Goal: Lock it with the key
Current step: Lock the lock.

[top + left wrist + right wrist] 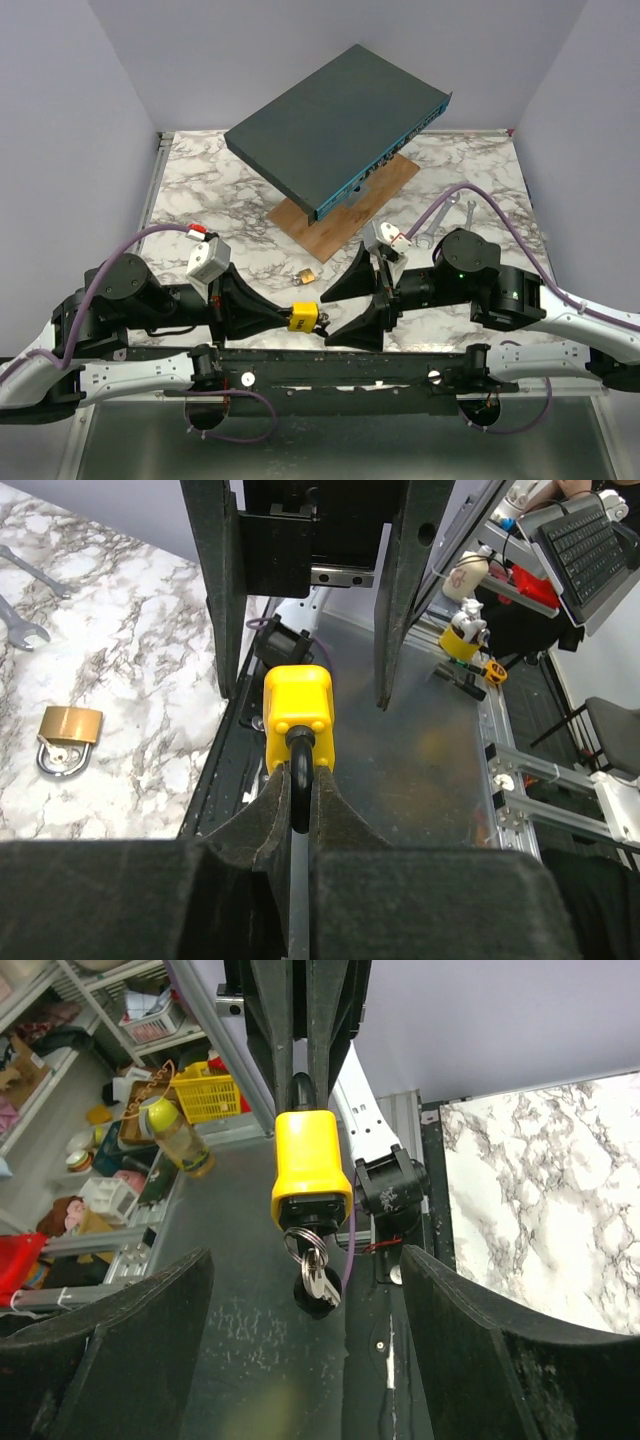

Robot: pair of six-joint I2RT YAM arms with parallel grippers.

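My left gripper [287, 318] is shut on the black shackle [300, 785] of a yellow padlock [305, 317], holding it in the air at the table's front edge. The padlock [311, 1167] faces my right gripper with its underside; a key ring with keys [318, 1278] hangs from its keyhole. My right gripper [352, 310] is open, its jaws wide on either side of the padlock and keys, not touching them. The padlock also shows in the left wrist view [298, 713].
A small brass padlock [306, 275] with a key lies on the marble table [200, 190]; it also shows in the left wrist view [69, 734]. A dark flat box [335, 125] leans on a wooden board [345, 205] at the back. Wrenches [450, 210] lie at the right.
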